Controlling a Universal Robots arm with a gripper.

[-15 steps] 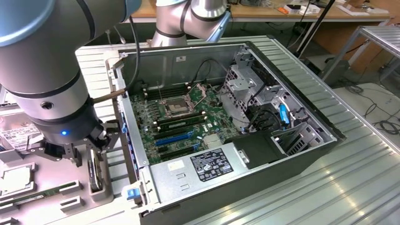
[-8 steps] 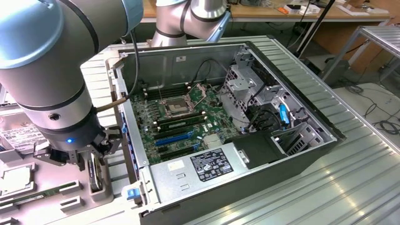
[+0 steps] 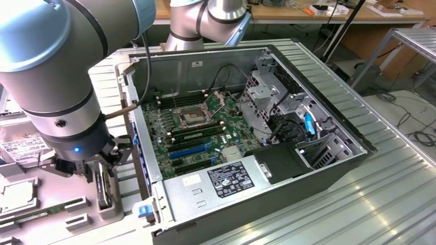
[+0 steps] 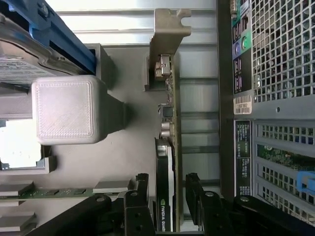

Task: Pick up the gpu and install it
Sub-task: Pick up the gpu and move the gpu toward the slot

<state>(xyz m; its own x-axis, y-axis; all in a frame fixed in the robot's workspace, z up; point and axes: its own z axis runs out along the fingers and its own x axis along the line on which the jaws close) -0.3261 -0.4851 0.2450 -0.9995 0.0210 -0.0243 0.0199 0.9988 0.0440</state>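
Gripper [image 4: 167, 183] astride gpu [image 4: 171, 110] — jaws held wide
Thin dark card, silver-bracketed, is stood on edge in a matte grey tray [image 4: 130, 157].

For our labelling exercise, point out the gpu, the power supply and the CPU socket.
gpu [image 4: 163, 162], wrist view, its black cooler.
power supply [image 3: 232, 179], exterior view, its label sticker.
CPU socket [image 3: 193, 116], exterior view, its metal frame.

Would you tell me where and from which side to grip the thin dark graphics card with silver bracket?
From above: the graphics card stands on edge in the grey tray, so pinch its flat faces at the black cooler end, away from the silver bracket. The open fingers straddle it there.
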